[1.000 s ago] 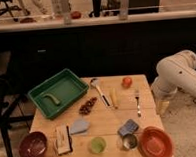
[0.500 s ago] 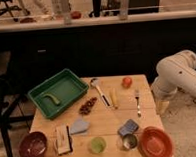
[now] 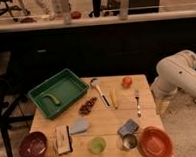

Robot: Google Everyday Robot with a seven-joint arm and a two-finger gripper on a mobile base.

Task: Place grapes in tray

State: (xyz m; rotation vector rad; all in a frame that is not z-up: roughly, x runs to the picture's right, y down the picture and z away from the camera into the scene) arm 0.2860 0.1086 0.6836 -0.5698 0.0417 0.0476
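The grapes [image 3: 87, 105], a small dark red-purple bunch, lie on the wooden table [image 3: 109, 120] just off the near right corner of the green tray [image 3: 68, 86]. The tray sits at the table's back left and holds a small green curved item [image 3: 51, 99]. My white arm [image 3: 179, 75] is folded at the right of the table. My gripper [image 3: 162, 107] hangs high beside the table's right edge, far from the grapes and the tray.
A spoon [image 3: 97, 86], a yellow utensil [image 3: 113, 98], a fork [image 3: 138, 101] and a round orange-red fruit [image 3: 127, 81] lie mid-table. Along the front are a maroon bowl [image 3: 33, 145], a packet [image 3: 62, 139], a green cup [image 3: 98, 144], a metal cup [image 3: 128, 141], a blue sponge [image 3: 127, 127] and an orange bowl [image 3: 155, 142].
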